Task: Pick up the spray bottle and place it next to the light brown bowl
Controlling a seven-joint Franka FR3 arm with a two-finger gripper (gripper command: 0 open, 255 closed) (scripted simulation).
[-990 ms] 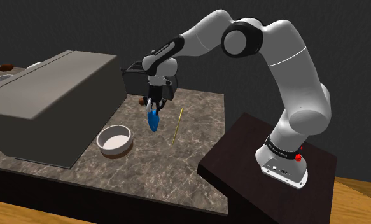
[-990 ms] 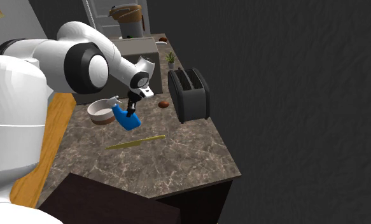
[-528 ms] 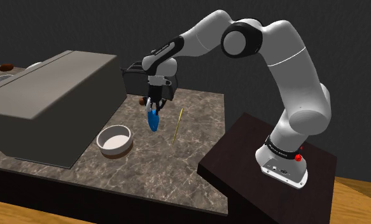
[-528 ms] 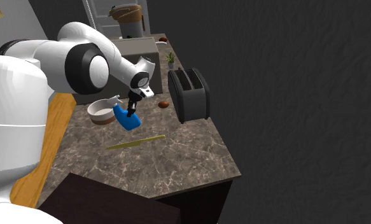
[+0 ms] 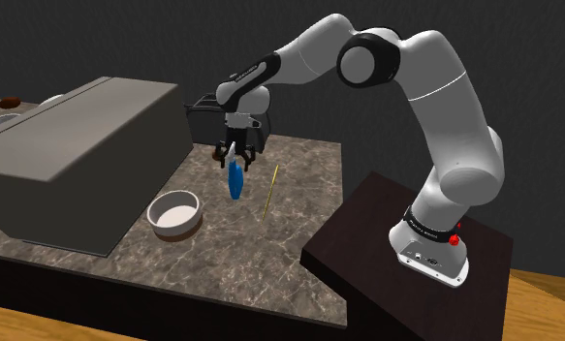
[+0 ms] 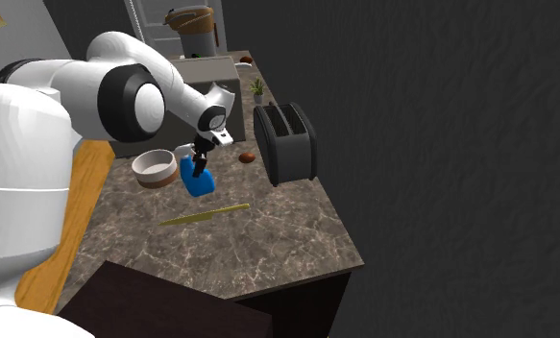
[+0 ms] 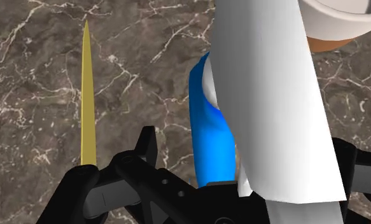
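Near the light brown bowl, blue spray bottle upright, white head up between spread fingers of the gripper

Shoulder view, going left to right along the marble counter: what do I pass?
light brown bowl with a white inside → blue spray bottle → thin yellow stick → dark box stand

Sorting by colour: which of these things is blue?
The spray bottle below the gripper; the bowl is light brown, the stick yellow, the toaster black.

The white arm arches over, wrist pointing down, black fingers spread apart.
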